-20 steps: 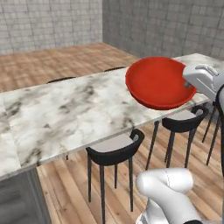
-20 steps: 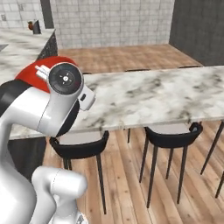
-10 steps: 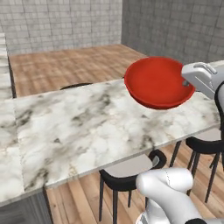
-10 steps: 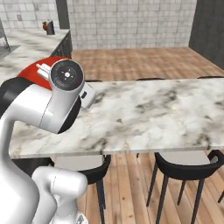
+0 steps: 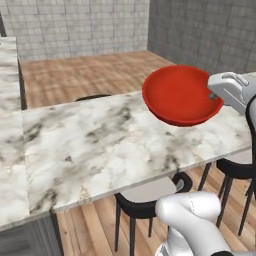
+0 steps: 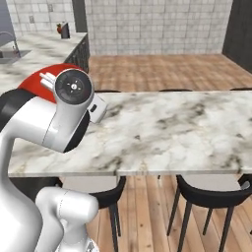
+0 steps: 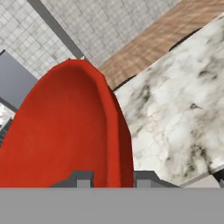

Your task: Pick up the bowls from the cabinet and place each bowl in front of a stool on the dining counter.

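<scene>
Glossy red is what I see first: the red bowl [image 5: 181, 95] hangs in the air above the white marble surface [image 5: 100, 145], pinched by its rim on the side nearest my arm. In the hand view the fingers [image 7: 84, 179] sit narrow, one either side of the rim [image 7: 114, 131], so I read them as clamped on the bowl. It is carried tilted, its open side tipped toward the camera in the left base view, which I judge means it must level out to go straight down flat.

It is not yet set down; shadowless air shows between it and the marble. A stool [image 5: 150, 197] with a pale seat and black rim tucks under the near overhang just below and beside the bowl, so the marble in front of it looks like the likely target.

The surface is a long slab with grey-brown veining, bare where I can see it. Beyond it lie wood-plank floor and grey tiled walls; more stools [image 6: 211, 189] line the near edge.
</scene>
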